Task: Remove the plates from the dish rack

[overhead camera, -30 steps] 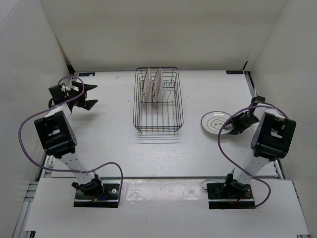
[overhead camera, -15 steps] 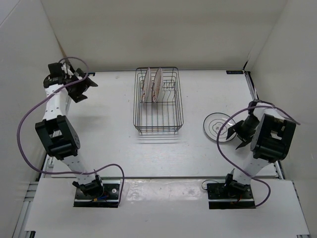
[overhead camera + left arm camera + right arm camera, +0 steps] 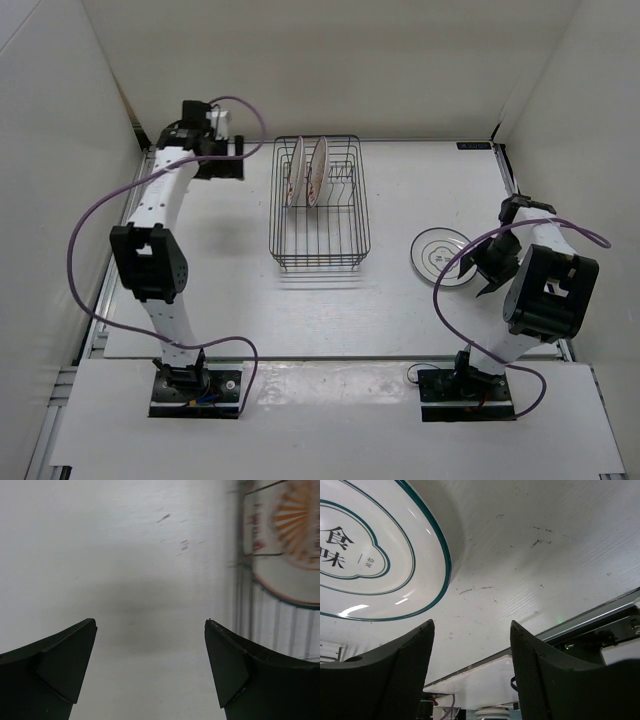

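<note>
Looking down, we see two orange-patterned plates standing on edge at the far end of the dish rack, faces mostly hidden, and the ringed plate flat on the table to its right. We find the left gripper spread and empty beside the rack's far left corner, its camera catching only a blurred, cropped slice of one plate. The right gripper, parted and empty, sits just beside the ringed plate's right edge.

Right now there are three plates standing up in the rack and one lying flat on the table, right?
Not quite. Only two plates stand in the dish rack, not three; the top external view shows it. The ringed plate does lie flat on the table.
</note>
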Available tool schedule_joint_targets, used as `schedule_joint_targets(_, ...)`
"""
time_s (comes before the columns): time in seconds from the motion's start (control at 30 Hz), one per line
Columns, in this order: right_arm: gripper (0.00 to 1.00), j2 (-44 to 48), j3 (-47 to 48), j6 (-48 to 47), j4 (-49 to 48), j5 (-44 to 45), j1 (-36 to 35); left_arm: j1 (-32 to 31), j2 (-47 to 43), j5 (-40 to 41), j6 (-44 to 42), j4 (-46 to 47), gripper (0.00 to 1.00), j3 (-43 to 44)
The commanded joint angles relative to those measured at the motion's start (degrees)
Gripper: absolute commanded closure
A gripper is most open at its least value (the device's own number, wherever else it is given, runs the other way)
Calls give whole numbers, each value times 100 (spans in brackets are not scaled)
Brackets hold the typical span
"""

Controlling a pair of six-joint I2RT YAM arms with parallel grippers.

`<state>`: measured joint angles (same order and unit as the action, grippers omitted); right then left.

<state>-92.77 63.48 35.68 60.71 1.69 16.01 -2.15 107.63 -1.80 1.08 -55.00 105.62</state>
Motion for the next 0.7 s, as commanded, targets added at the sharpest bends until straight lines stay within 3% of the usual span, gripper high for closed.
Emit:
schedule_joint_targets(0.0, 35, -13, 50, -70, 143, -55, -36, -460, 284, -844, 39, 261, 0, 774)
schedule_joint_targets(0.07, 35, 22, 68, -122, 99, -116, -63, -593, 521, -1075, 643, 709, 0, 995)
schedule_joint_targets(0.13, 35, 14, 76, -167, 81, -117, -72, -576, 522, -2022, 875, 1374, 0, 1005)
schedule_joint_targets(0.17, 35, 31, 42, -219, 90, -108, -72, -541, 504, -2835, 1477, 1726, 0, 908)
schedule_joint_targets(0.2, 35, 40, 41, -237, 73, -117, -54, -427, 487, -3322, 1822, 3113, 0, 568)
schedule_joint_targets(0.27, 35, 22, -11, -254, 47, -108, -45, -339, 696, -3475, 2956, 3827, 0, 450)
schedule_joint_targets(0.3, 35, -4, -11, -246, 38, -117, -54, -408, 776, -3302, 2872, 3883, 0, 668)
schedule_joint_targets(0.37, 35, -65, 23, -307, 3, -317, -37, -689, 1110, -2977, 1813, 3051, 0, 1691)
schedule_joint_targets(0.4, 35, -144, 50, -307, -6, -336, -37, -803, 1276, -2740, 1677, 2735, 0, 1794)
schedule_joint_targets(0.53, 35, -276, 208, -360, -50, -380, -2, -909, 1278, -2992, 2237, 3659, 0, 1121)
schedule_joint_targets(0.67, 35, -364, 130, -395, -138, -565, -1, -1173, 1462, -3045, 1958, 3454, 0, 1223)
